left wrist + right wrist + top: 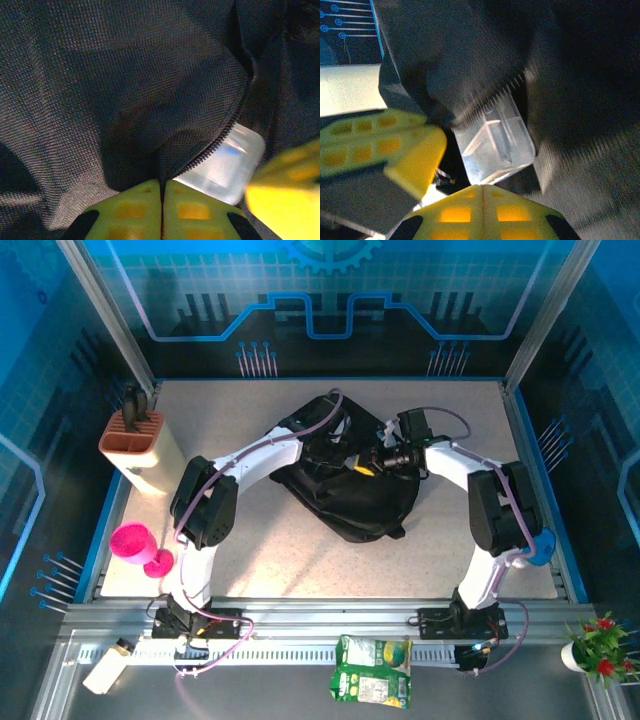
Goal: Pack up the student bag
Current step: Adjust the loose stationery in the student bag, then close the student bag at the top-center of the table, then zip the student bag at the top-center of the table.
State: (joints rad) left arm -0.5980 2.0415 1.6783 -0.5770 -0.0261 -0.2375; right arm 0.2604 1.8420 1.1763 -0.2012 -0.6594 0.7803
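Mid-bench: large black soft fabric backpack is seen lying between both arms | left claw is pressed together at its zip edge | right claw is pressed together beside a clear plastic box exposed in the opening.

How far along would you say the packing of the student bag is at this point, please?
Done: a clear box already shows inside the open student bag. In hand: the left claw is shut on the fabric beside the zipper; the right claw is shut, with nothing visibly held. Left: the zipper is not yet closed, and the pink cup stands outside the bag, perhaps to pack.
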